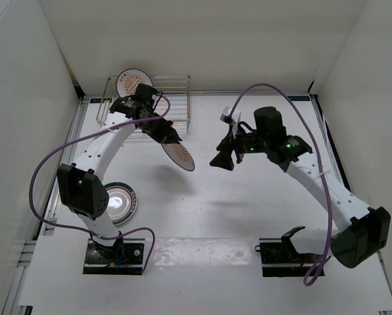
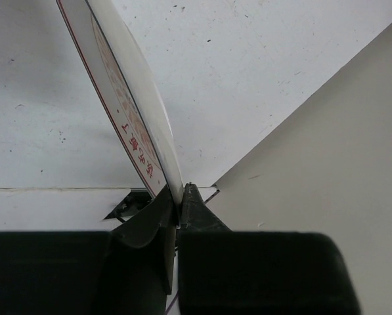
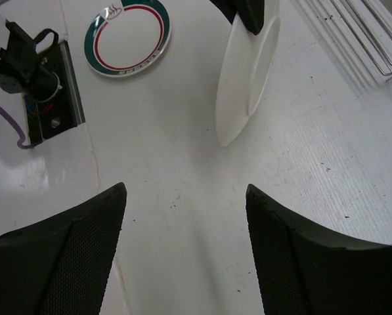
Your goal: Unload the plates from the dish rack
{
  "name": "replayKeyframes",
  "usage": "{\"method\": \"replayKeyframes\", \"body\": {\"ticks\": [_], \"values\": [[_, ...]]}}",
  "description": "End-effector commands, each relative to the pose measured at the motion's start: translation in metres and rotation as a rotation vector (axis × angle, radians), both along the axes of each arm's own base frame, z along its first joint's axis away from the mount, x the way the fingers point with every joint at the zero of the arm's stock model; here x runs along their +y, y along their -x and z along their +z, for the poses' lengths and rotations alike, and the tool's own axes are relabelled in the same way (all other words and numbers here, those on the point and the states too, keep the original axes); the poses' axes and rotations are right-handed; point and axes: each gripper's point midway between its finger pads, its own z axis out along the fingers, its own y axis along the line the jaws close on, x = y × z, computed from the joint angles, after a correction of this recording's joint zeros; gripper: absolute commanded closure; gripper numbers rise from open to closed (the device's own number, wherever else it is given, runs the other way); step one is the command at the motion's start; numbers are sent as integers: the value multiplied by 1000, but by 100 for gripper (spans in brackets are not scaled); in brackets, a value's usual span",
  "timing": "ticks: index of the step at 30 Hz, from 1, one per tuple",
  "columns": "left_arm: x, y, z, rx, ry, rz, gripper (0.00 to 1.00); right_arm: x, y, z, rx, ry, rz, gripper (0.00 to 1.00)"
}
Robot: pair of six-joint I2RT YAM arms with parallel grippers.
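- table (image 1: pixel 248 216): white, walls on three sides.
- dish rack (image 1: pixel 176 98): wire, at the back-left of the table, just behind the left arm (image 1: pixel 107 147) wrist.
- right gripper (image 1: pixel 223 159): jaws spread wide with nothing between them. It hangs mid-table, just right of the held plate and facing it.
- left gripper (image 2: pixel 182 197): clamped on the rim of the held plate (image 1: pixel 179 157). The plate is tilted in the air just in front of the rack, clear of the wires (red pattern on its face, plain white underside).
- rack plate (image 1: pixel 131 80): orange sunburst, upright at the rack's far-left end.
- flat plate (image 3: pixel 127 29): lies on the table by the left arm's base, teal rim with a red ring, partly hidden by the arm from above.
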Motion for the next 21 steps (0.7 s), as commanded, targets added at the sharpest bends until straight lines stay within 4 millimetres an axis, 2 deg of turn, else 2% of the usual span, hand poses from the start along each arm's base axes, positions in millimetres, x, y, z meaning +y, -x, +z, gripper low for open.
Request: {"method": "replayKeyframes", "body": {"ticks": [1,2,5,6,8,11,15,16,18,21], "values": [[-14,-3,23,-32,65,1,100,13,-11,0,-122,39,7,24],[-19,-4,20,-13,82,-1,100,24,-8,-11,-103,63,36,23],[-23,-9,25,-26,106,0,100,31,-21,-21,-111,105,-11,23],[-24,-10,27,-27,115,4,100,35,-25,-32,-87,121,-11,21],[-26,-12,30,-30,131,11,100,44,-31,-29,-86,100,-11,21],[-32,-7,36,-30,160,6,100,59,-39,-38,-56,99,-31,21],[-40,-1,40,-20,196,9,100,61,-62,-59,-12,145,-149,21],[-41,2,40,-13,201,6,100,62,-64,-59,-13,148,-155,21],[-44,8,42,-4,216,5,99,64,-71,-62,-10,157,-174,26],[-44,17,47,-5,248,2,95,69,-78,-60,8,140,-207,57]]}}
